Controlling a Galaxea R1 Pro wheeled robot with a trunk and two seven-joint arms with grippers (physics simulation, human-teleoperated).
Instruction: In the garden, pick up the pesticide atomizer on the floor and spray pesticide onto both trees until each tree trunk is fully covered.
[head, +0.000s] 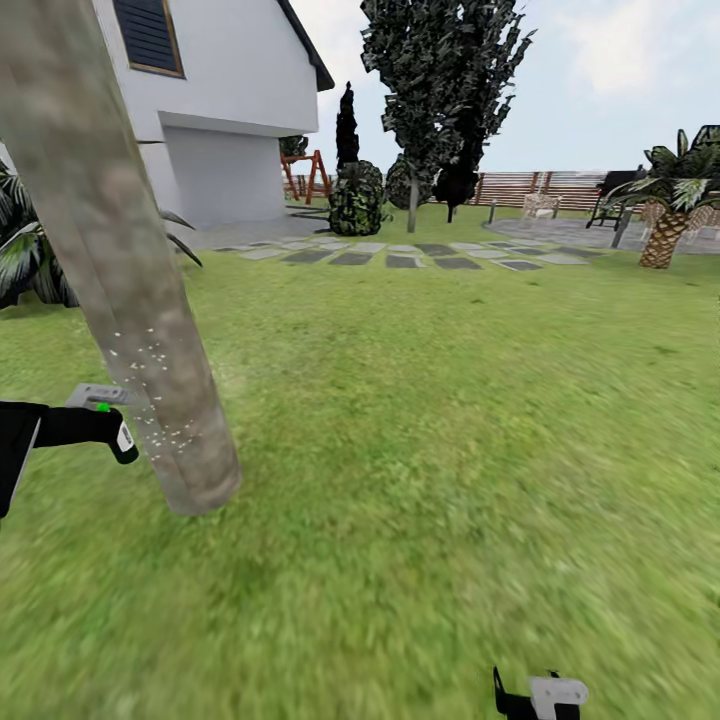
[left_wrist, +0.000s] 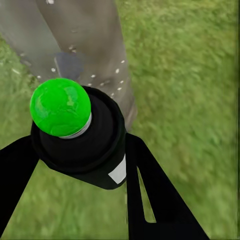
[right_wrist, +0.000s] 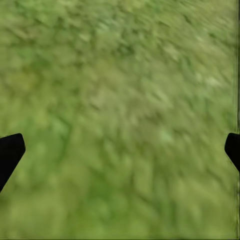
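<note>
While the pesticide atomizer (left_wrist: 82, 137) is held clamped between the two black fingers (left_wrist: 150, 195) of the left gripper (left_wrist: 75, 165), its top is pointed at the thick grey-brown tree trunk (head: 120, 260) just beside it. On the bottle's top a bright green ball (left_wrist: 60, 106) is seen, and a small white label (left_wrist: 118, 172) is visible on its dark body. In the head view the left gripper (head: 105, 425) is seen low at the left, close against the trunk's lower part, though contact cannot be judged. Tiny white specks of pesticide (head: 150, 385) are scattered over the lower stretch of the bark, above the point where the trunk meets the grass lawn (head: 430, 430); the upper bark is seen bare of them.

The right gripper (right_wrist: 120, 150) is held spread wide over blurred grass, with nothing between its fingertips, and part of it (head: 540, 695) is seen at the lower edge of the head view.

Farther off, a white house (head: 220, 100), a row of stepping stones (head: 400, 255), a dark-leaved tree (head: 440, 70), a squat palm (head: 665, 215) and a slatted wooden fence (head: 550, 185) are seen.
</note>
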